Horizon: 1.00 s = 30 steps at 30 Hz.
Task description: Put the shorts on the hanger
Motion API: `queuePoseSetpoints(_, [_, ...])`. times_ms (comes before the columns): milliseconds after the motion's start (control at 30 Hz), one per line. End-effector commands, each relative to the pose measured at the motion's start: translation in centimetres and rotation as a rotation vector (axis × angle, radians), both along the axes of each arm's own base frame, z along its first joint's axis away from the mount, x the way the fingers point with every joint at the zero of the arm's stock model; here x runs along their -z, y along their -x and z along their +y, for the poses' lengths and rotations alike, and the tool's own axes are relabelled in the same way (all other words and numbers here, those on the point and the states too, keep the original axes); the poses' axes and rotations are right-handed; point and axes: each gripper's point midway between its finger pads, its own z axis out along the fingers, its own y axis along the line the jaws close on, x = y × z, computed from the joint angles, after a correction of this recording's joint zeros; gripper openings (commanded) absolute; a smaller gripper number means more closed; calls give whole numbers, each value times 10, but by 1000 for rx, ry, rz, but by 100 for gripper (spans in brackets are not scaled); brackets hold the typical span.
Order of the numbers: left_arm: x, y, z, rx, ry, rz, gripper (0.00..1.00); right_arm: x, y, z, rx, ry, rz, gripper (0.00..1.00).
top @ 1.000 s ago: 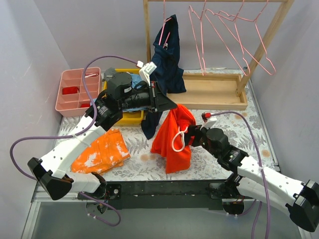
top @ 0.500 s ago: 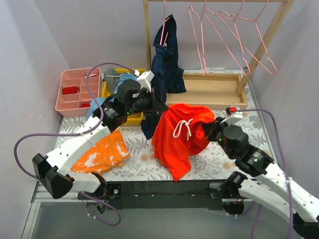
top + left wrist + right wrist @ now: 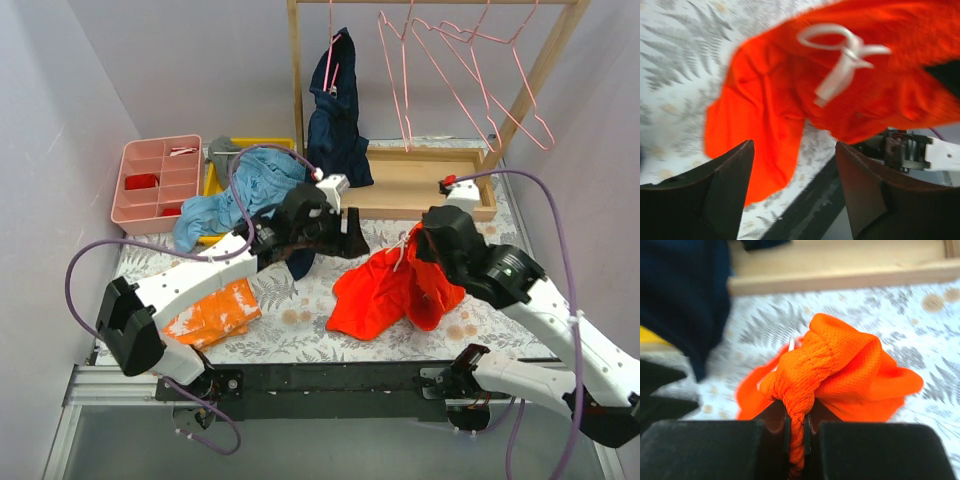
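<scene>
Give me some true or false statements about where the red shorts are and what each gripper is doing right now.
1. The right gripper is clamped on the shorts. True.
2. The left gripper grips them too. False: its fingers are open with nothing between them.
3. The shorts hang on a pink hanger. False: they droop from the right gripper onto the table; the hangers beside the navy garment are bare.
4. A navy garment hangs from the wooden rack. True.
</scene>
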Motion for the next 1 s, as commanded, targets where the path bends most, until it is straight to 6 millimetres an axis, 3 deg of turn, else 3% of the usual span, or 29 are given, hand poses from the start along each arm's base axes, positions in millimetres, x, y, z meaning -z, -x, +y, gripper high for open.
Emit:
queuePoseSetpoints(0, [16,64,-19,19,40,10,57,6,-1,-16,76,73,30,1])
queuePoseSetpoints(67, [41,70,-26,-91,38,49,50,8,-5,-13,72,72,35,1])
queuePoseSetpoints(100, [44,85,-41,-91,67,51,46,9,-6,-12,73,73,40,1])
queuePoseSetpoints(133, [59,89,-43,-120,54,71,44,10,-8,-12,74,83,48,1])
queuePoseSetpoints(200, [76,94,-60,-185,78,103,45,11,-9,-14,81,104,66,1])
queuePoseSetpoints(300, [94,86,-72,-263,101,105,47,9,-10,-14,74,104,69,1])
queuePoseSetpoints(500, [83,81,-102,-217,229,67,45,8,-10,-13,70,99,77,1])
queuePoseSetpoints(533, [91,83,-105,-211,221,72,45,9,-10,-13,70,100,81,1])
queuePoseSetpoints(700, [93,98,-115,-159,258,79,44,9,-10,-15,77,95,83,1])
queuePoseSetpoints(833, [100,105,-124,-140,241,98,44,11,-11,-13,70,87,85,1])
queuePoseSetpoints(867, [115,103,-123,-159,196,102,44,12,-11,-13,72,87,87,1])
queuePoseSetpoints(967, [129,96,-123,-230,149,100,40,12,-11,-13,73,85,87,1])
